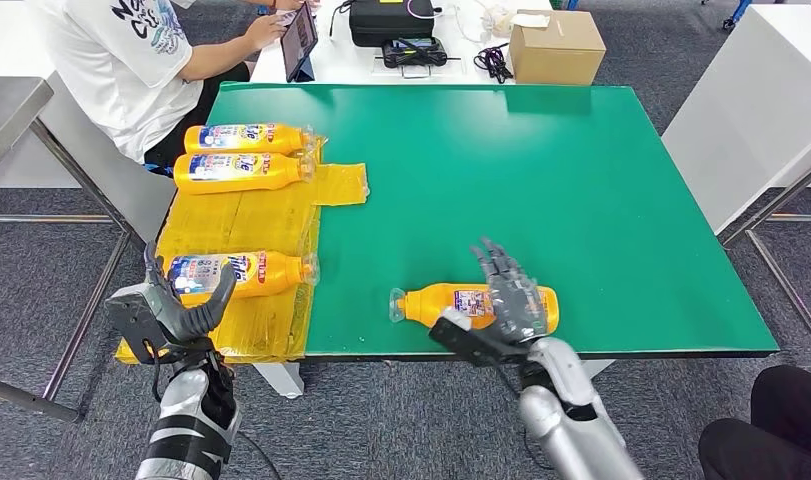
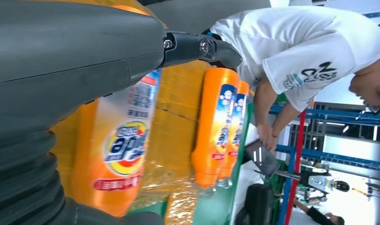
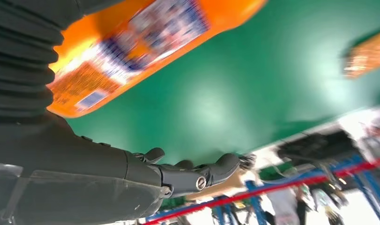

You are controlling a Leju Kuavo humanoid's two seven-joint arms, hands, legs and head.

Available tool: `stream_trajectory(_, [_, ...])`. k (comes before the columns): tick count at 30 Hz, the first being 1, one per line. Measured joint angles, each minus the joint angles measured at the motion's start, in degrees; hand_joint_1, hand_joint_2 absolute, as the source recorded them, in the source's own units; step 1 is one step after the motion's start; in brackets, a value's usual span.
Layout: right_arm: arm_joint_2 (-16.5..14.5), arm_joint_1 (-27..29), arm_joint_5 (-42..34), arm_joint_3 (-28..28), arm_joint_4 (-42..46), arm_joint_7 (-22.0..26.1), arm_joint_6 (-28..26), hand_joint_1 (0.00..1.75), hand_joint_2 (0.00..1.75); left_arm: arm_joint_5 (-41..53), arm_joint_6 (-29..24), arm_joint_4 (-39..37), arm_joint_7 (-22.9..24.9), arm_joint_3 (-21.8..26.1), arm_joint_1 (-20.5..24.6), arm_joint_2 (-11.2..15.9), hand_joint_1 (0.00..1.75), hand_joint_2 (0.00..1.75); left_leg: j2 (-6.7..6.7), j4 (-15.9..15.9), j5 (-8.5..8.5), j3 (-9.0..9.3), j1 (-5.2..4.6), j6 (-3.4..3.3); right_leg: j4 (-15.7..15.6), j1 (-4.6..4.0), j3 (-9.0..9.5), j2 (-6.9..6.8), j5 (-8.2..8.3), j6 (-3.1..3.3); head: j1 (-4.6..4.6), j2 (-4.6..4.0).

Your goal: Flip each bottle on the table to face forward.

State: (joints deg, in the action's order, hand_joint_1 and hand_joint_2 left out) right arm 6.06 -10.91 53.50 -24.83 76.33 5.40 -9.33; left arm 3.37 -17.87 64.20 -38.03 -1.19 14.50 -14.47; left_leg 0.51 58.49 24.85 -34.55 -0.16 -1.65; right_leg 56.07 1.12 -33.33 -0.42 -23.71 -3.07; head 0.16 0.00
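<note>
Four orange bottles lie on the counter point(image 1: 581, 180) from the head view: two point(image 1: 243, 138) point(image 1: 241, 172) on yellow sheeting point(image 1: 246, 215) near the far-left corner, one point(image 1: 236, 275) by the front-left edge beside the left hand point(image 1: 171, 310), fingers loose, gripping nothing. Right hand point(image 1: 506, 300) hovers spread over the front-edge bottle point(image 1: 436, 303). Head view: that bottle's label point(image 2: 124, 147) faces up. Right wrist view: fingers point(image 3: 197, 176) released.

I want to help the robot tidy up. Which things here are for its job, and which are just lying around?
For the job: the bottle on the green mat, three bottles on the yellow sheet, the right hand.

Lying about: cardboard box, black bag, cables.
</note>
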Motion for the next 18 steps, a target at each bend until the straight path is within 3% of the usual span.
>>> stream_trajectory(7, [3.19,-5.67,-1.70,0.24,-5.81,-0.44,7.43,0.00,1.75,2.30,0.92,0.50,0.33,-0.65,-0.88,-0.47,0.00,1.75,0.02,0.00,-0.05,0.01,0.01,-0.04,0.02,-0.01,0.00,0.00,0.04,-0.05,-0.01,0.00])
stream_trajectory(18, [3.07,-10.84,-3.82,-2.84,-12.15,0.57,8.76,0.00,1.75,3.20,1.38,-0.65,0.28,-1.62,-0.30,-1.09,0.00,1.75,0.03,0.00,-0.05,0.00,0.01,-0.04,0.02,0.00,0.00,0.00,0.04,-0.05,-0.01,0.00])
